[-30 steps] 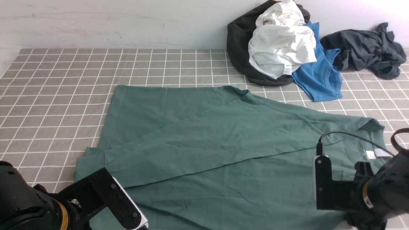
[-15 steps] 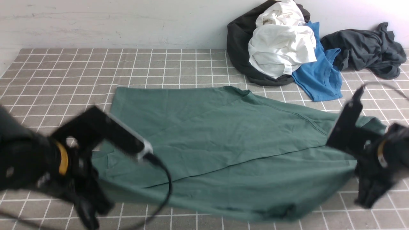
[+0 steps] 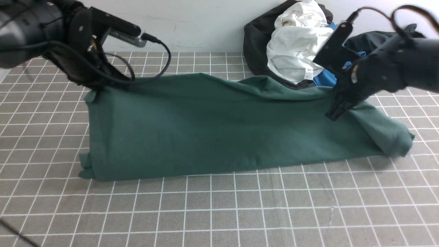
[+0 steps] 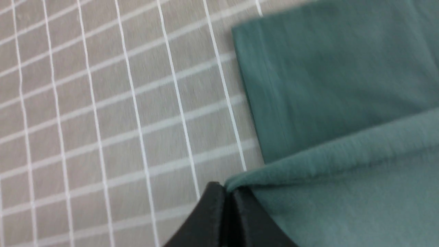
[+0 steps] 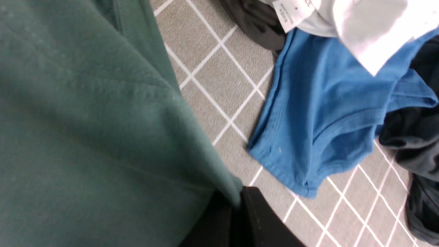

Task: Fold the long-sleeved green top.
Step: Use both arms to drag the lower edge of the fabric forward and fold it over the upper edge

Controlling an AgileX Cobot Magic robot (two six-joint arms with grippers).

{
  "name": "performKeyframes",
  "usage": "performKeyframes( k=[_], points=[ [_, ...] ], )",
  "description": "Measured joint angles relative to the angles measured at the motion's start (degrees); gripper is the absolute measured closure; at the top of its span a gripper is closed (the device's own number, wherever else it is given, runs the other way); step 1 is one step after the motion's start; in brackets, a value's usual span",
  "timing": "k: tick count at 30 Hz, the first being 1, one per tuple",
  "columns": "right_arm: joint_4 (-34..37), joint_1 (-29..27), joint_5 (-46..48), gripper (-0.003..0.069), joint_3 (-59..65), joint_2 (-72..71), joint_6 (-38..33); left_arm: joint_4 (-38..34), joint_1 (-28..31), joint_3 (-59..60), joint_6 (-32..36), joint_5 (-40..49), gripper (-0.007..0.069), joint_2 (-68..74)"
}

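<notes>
Grid-patterned table (image 3: 219, 212) bears green top (image 3: 212, 133), clothes pile (image 3: 298, 51).

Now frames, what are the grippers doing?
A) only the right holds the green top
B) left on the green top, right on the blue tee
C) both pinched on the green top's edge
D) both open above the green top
C: each wrist view shows the left gripper and the right gripper with jaws closed on an edge of the green top. The blue tee lies apart, untouched.
</notes>
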Motion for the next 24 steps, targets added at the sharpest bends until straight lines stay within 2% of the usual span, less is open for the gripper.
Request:
performKeyframes(
  k=[5, 6, 7, 9, 10, 12, 13, 14, 16, 17, 19, 20, 22, 24],
  points=[
    [0.21, -0.38, 0.55, 0.0626, -6.16, 7.64, 0.13, 0.84, 0.34, -11.35, 0.04, 0.0, 0.0611, 11.95],
    [0.73, -0.7, 0.55, 0.0582, -7.58, 9.07, 0.97, 0.98, 0.64, -15.22, 0.04, 0.15, 0.0578, 15.29],
    [0.83, -0.8, 0.55, 0.0577, -7.7, 9.17, 1.35, 0.98, 0.67, -15.59, 0.04, 0.16, 0.0568, 16.01],
    [0.84, -1.48, 0.44, 0.0509, -8.33, 9.4, 3.85, 1.09, 1.13, -18.49, -0.02, 0.24, 0.051, 18.47],
    [0.84, -2.13, 0.44, 0.0457, -8.57, 9.34, 6.5, 1.21, 1.56, -20.36, -0.1, 0.24, 0.0454, 19.58],
    [0.84, -2.56, 0.81, 0.0421, -8.7, 9.11, 8.57, 1.23, 2.03, -21.32, -0.15, 0.24, 0.0403, 19.99],
    [0.84, -3.02, 2.13, 0.037, -8.74, 8.48, 11.64, 1.35, 2.56, -22.46, -0.33, 0.49, 0.0342, 20.06],
    [0.84, -3.09, 2.56, 0.0361, -8.74, 8.27, 12.25, 1.39, 2.62, -22.96, -0.32, 0.67, 0.0326, 20.06],
    [1.95, -2.72, 4.8, 0.0335, -8.74, 5.9, 13.91, 1.46, 3.12, -24.9, -0.46, 3.63, 0.0248, 19.86],
    [3.04, -2.18, 5.1, 0.0341, -8.74, 5.0, 13.56, 1.07, 3.16, -25.25, -0.46, 4.93, 0.023, 19.66],
    [8.73, -0.29, 4.99, 0.0411, -8.88, 2.95, 9.68, -1.67, 3.03, -25.57, 0.43, 8.84, 0.0224, 19.08],
    [8.73, -0.09, 4.99, 0.0411, -8.88, 2.83, 9.1, -2.0, 3.03, -25.63, 0.56, 9.12, 0.0225, 19.05],
    [19.79, 2.5, 3.49, 0.0554, -8.95, 2.91, -2.16, -7.1, 2.63, -25.5, 3.52, 11.26, 0.0275, 18.83],
    [28.47, 3.91, 2.8, 0.0626, -8.95, 4.74, -11.28, -12.01, 2.35, -24.83, 6.6, 11.92, 0.0335, 18.83]
  ],
)
